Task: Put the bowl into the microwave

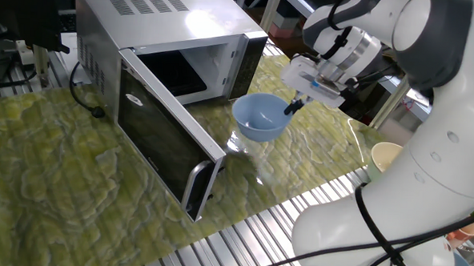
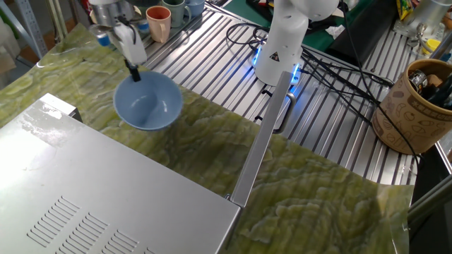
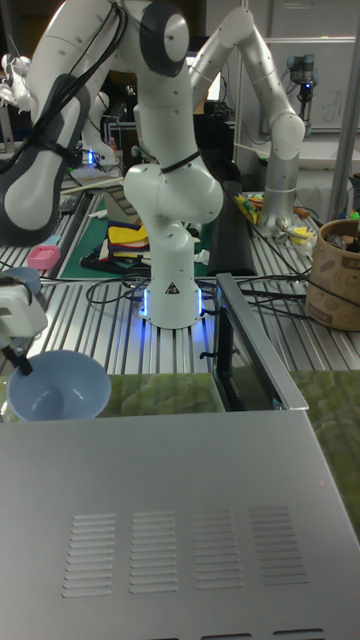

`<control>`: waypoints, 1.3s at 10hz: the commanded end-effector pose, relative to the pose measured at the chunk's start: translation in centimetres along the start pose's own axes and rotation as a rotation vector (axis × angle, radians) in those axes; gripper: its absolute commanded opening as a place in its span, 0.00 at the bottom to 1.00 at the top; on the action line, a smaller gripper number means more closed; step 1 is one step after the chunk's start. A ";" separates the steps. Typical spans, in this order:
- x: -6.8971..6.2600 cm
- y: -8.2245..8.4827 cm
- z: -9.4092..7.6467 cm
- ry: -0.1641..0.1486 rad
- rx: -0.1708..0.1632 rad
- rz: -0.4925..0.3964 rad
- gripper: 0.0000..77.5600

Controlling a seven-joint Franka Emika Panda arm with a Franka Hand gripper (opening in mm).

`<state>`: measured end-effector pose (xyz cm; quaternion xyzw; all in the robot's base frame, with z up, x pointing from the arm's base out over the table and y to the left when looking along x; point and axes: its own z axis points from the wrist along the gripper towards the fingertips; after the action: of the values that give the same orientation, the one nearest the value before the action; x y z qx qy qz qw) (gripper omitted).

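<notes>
— Where's the bowl?

— In the air over the green mat, pinched at its rim (at about 2 o'clock in one fixed view) by the gripper, whose fingers are closed narrow on the rim. It hangs just outside the microwave, beside the mouth's right corner.

— And the door?

— Swung wide toward 5 o'clock, so the cavity is open; the bowl sits up and to the right of the door's free edge, apart from it.

— What's underneath?

— The mat, marbled green, covers the table up to a ribbed metal deck.

— Around it?

— In the other fixed view the bowl hangs just off the microwave's top edge; a pink cup stands at 12 o'clock, the arm's base at 2 o'clock, and bare mat lies between bowl and door.
</notes>
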<state>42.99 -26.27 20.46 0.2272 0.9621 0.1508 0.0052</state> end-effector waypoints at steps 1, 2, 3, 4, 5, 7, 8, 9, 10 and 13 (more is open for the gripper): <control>0.5 3.4 0.3 0.001 -0.077 0.077 0.01; 0.2 3.6 0.4 0.001 -0.087 0.078 0.01; 0.2 3.6 0.4 0.003 -0.085 0.055 0.01; 0.2 3.6 0.4 0.020 -0.061 0.023 0.01; 0.2 3.6 0.4 0.047 -0.048 -0.007 0.01; 0.2 3.6 0.4 0.041 0.057 -0.076 0.01; 0.2 3.6 0.4 0.033 0.052 -0.092 0.01; 0.2 3.6 0.4 0.034 0.053 -0.076 0.01; 0.1 4.3 0.8 0.033 0.014 -0.037 0.01; -0.1 7.0 2.5 0.015 -0.053 0.054 0.01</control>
<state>44.90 -21.87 20.77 0.2056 0.9680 0.1430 -0.0129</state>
